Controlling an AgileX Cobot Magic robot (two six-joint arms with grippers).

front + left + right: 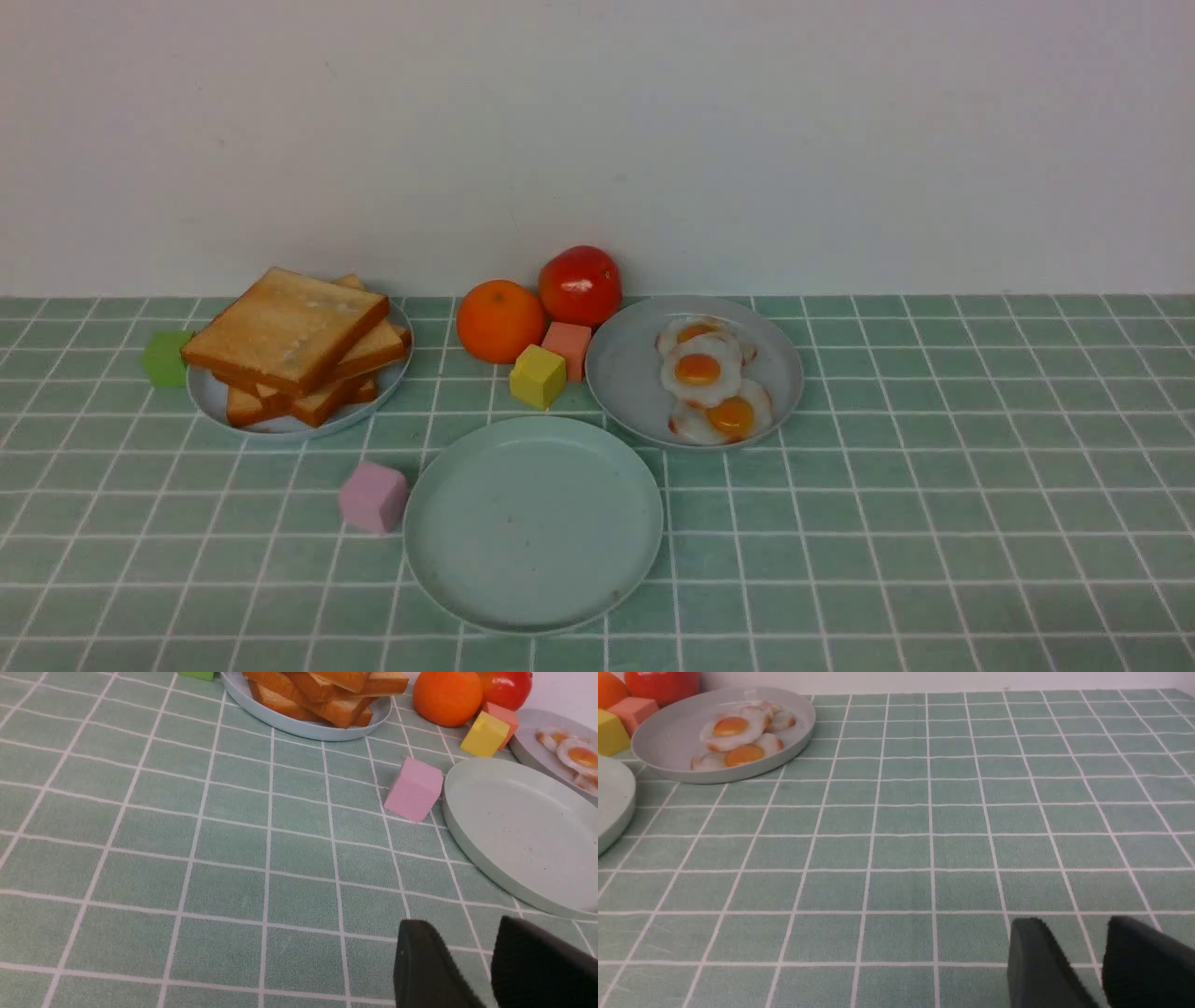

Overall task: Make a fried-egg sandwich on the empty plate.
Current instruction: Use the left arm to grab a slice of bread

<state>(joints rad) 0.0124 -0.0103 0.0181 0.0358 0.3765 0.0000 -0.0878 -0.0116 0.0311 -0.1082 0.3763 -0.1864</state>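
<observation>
The empty mint-green plate [533, 523] lies at the front centre of the tiled table; it also shows in the left wrist view [523, 830] and the right wrist view [612, 793]. A bare stack of toast slices [289, 336] [327, 690] sits on a pale-blue plate [210, 397] at the back left. Three fried eggs [702, 369] [733, 732] lie on a grey plate [625, 373] at the back right. No fried-egg sandwich is in view. My left gripper [460, 926] is open and empty, in front of the empty plate. My right gripper [1073, 924] is open and empty, over bare table. Neither arm shows in the front view.
An orange [499, 320] and a tomato [580, 285] stand behind the empty plate, with a yellow cube [538, 375] and a salmon cube [568, 347]. A pink cube [372, 497] touches the empty plate's left rim. A green cube [166, 358] sits left of the toast plate.
</observation>
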